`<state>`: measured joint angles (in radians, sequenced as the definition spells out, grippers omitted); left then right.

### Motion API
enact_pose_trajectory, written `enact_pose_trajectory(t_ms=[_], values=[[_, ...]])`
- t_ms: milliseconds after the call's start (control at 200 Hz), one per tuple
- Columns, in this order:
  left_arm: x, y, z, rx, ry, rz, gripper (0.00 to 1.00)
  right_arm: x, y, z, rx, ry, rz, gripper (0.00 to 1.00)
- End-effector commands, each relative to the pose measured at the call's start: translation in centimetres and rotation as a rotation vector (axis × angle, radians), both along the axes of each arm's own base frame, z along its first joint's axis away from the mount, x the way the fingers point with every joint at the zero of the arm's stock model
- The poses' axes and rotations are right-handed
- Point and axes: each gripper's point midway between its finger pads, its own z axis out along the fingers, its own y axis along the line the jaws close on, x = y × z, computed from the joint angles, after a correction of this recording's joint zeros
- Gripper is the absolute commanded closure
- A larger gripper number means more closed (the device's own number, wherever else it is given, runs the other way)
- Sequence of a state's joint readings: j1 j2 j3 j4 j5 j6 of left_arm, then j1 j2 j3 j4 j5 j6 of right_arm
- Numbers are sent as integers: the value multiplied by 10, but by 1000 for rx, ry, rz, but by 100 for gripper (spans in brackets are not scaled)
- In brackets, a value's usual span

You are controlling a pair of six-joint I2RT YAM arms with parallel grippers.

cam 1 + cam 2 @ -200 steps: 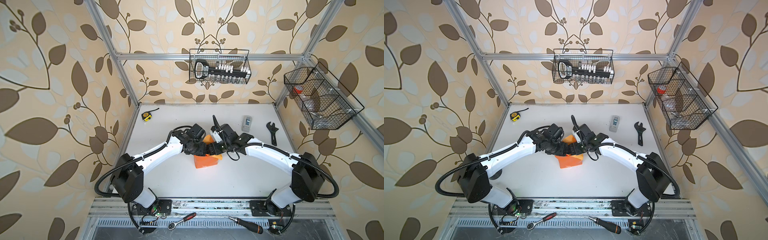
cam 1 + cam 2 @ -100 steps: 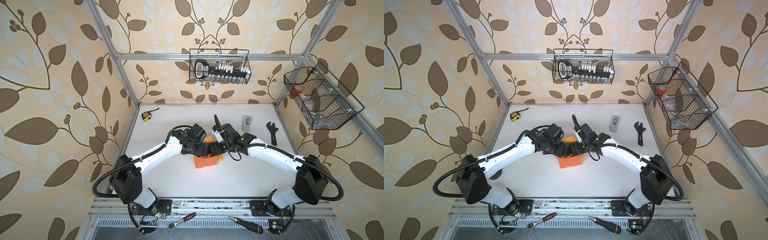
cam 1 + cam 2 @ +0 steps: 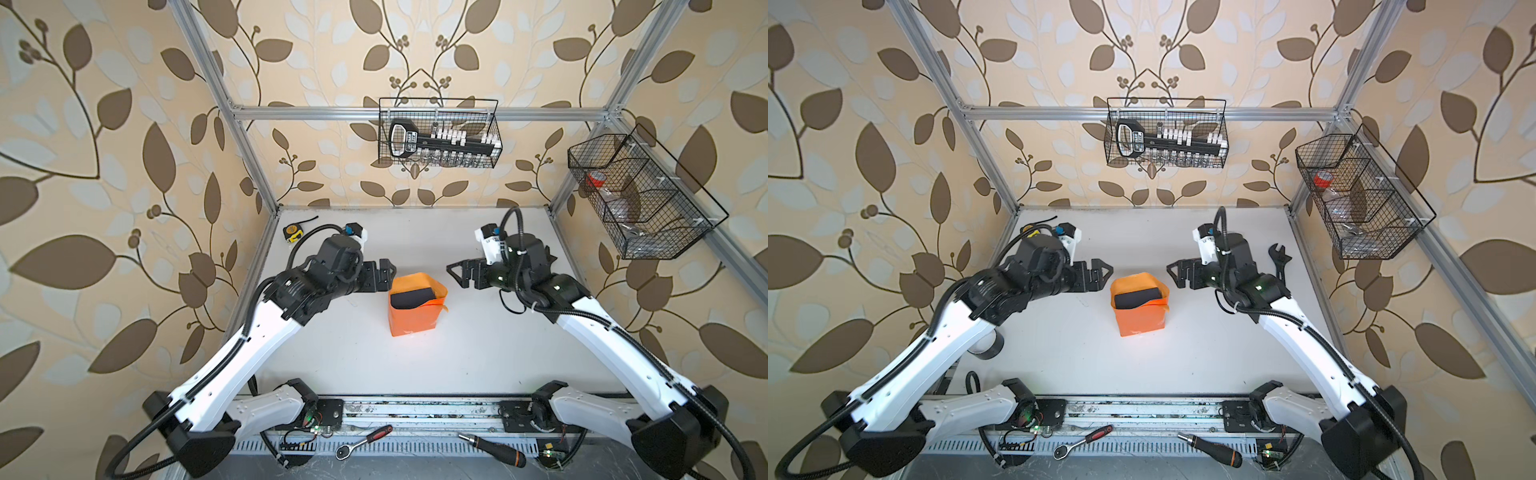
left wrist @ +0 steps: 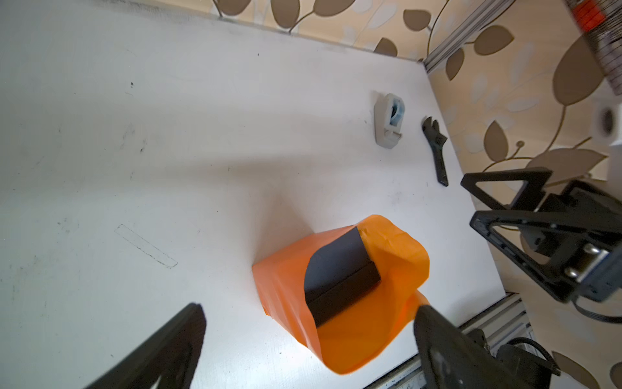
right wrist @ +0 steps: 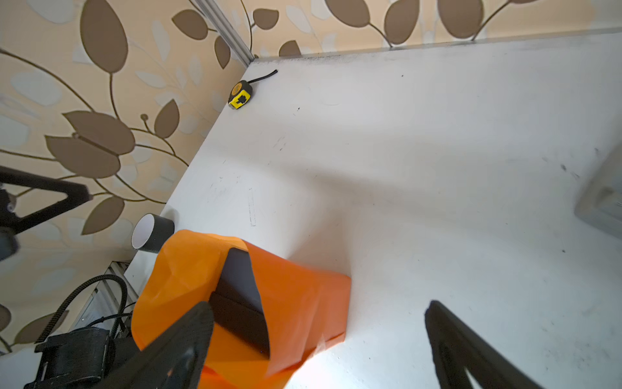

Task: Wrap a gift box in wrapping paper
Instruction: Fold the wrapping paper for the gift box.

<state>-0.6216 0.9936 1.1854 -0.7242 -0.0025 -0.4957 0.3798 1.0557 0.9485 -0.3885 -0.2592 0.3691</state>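
The gift box [image 3: 411, 299] [image 3: 1136, 300] is black and sits mid-table. The orange wrapping paper [image 3: 411, 322] [image 3: 1142, 322] is folded round its sides, and the loose far end stands open, so the box top shows. My left gripper [image 3: 386, 276] [image 3: 1106, 276] hovers open just left of the parcel, apart from it. My right gripper [image 3: 455, 276] [image 3: 1172, 276] hovers open a short way to the right. Seen from the left wrist, the box [image 4: 340, 269] and paper [image 4: 282, 289] lie ahead of the empty gripper [image 4: 309, 307]. The right wrist view shows the box [image 5: 235, 286], the paper [image 5: 296, 296] and the empty gripper [image 5: 319, 304].
A grey tape dispenser [image 4: 388, 123] and a black wrench [image 4: 436, 148] lie at the back right. A yellow tape measure [image 3: 293, 232] lies at the back left and a black tape roll [image 3: 986, 347] at the left edge. Wire baskets [image 3: 438, 133] [image 3: 640, 195] hang on the walls.
Both grippers were close together over the parcel. They have opened and drawn apart to its left and right, and the paper's far end has sprung open over the box.
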Motion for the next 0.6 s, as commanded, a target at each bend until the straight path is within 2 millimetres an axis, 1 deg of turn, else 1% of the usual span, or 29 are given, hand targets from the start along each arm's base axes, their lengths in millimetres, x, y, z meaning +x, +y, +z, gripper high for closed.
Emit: enact_pose_trajectory(t_ms=[0,80,145,175,215,285,340,385,455,505,530,595], values=[[-11,9,-27,-23,-44,-1,1,-11,-20,-18,67,-4,-63,0],[-24,24,-49,-50,-81,39,1,-23,-39,-28,103,-76,-127,0],[-33,37,-69,-87,-83,92,1,-32,-51,-35,197,-111,-213,0],[-38,40,-79,-105,-71,99,1,-36,-59,-43,221,-102,-264,0],[-44,40,-88,-135,-62,91,1,-41,-63,-49,235,-108,-278,0],[-55,33,-101,-187,-52,36,1,-51,-52,-54,247,-151,-195,0],[-59,28,-114,-238,-47,18,1,-56,-46,-60,240,-155,-148,5],[-62,25,-124,-259,-51,-1,1,-59,-40,-68,208,-141,-115,8],[-62,24,-137,-257,-56,-12,1,-65,-27,-82,134,-96,-50,10],[-62,22,-142,-250,-62,-26,1,-72,-11,-91,90,-79,15,11],[-61,20,-144,-252,-62,-34,1,-75,-2,-94,64,-82,47,8],[-59,12,-143,-257,-69,-64,1,-81,19,-97,-16,-123,102,8]])
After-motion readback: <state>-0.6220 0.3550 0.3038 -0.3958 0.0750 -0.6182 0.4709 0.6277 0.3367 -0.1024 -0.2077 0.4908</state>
